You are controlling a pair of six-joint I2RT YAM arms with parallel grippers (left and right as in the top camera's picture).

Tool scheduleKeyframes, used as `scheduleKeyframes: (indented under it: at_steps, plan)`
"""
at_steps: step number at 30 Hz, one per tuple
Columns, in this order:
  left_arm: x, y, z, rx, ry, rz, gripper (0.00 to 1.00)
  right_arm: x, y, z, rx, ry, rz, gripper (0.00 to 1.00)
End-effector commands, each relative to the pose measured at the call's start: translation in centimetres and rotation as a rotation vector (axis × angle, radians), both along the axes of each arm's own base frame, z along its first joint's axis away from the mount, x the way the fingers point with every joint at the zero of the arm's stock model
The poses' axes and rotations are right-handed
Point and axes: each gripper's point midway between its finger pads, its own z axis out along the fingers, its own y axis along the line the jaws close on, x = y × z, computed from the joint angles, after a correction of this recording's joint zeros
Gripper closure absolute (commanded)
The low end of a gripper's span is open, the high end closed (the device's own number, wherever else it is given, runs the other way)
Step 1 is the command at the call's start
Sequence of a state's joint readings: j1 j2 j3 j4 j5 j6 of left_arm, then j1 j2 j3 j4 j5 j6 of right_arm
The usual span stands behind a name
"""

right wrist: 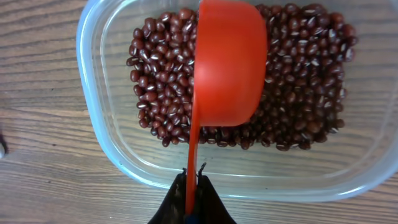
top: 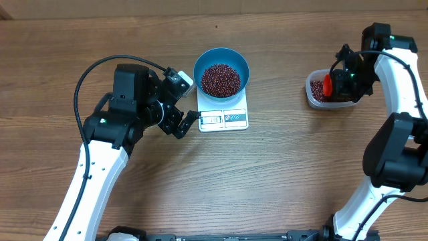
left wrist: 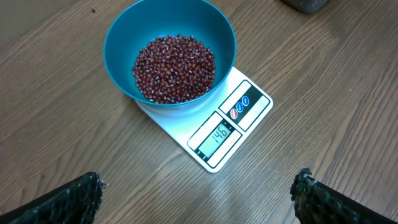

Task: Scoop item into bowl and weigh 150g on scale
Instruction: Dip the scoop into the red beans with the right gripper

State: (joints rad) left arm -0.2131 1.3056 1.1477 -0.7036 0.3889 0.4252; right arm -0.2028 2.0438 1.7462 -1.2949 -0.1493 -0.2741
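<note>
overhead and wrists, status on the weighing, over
Left hand open, beside scale. Right hand shut on red scoop over tub. Beans in blue bowl on scale. Nothing in the way.

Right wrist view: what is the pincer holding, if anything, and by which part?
The right pincer holds a red scoop by the end of its handle.

Overhead faces straight down; left wrist shares its bowl [left wrist: 168,22], right wrist its tub [right wrist: 90,99], closer.

Clear plastic tub [right wrist: 90,118] on the wooden table [top: 267,187] — a red scoop [right wrist: 230,62] over it.
</note>
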Motion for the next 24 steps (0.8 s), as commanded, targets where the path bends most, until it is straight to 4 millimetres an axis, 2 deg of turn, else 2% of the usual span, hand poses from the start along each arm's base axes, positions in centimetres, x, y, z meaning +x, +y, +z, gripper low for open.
scheduleKeyframes:
  at_steps: [1,11,24]
  plan:
    - [0.2,0.3,0.1,-0.006,0.002,0.013,0.00,0.0,0.7,1.3,0.031,-0.036,0.009,0.96]
    - [0.2,0.3,0.1,-0.006,0.002,0.013,0.00,-0.7,2.1,1.5,0.115,-0.011,0.012,0.96]
    - [0.2,0.3,0.1,-0.006,0.002,0.013,0.00,-1.5,2.9,1.7,0.159,0.012,0.025,0.96]
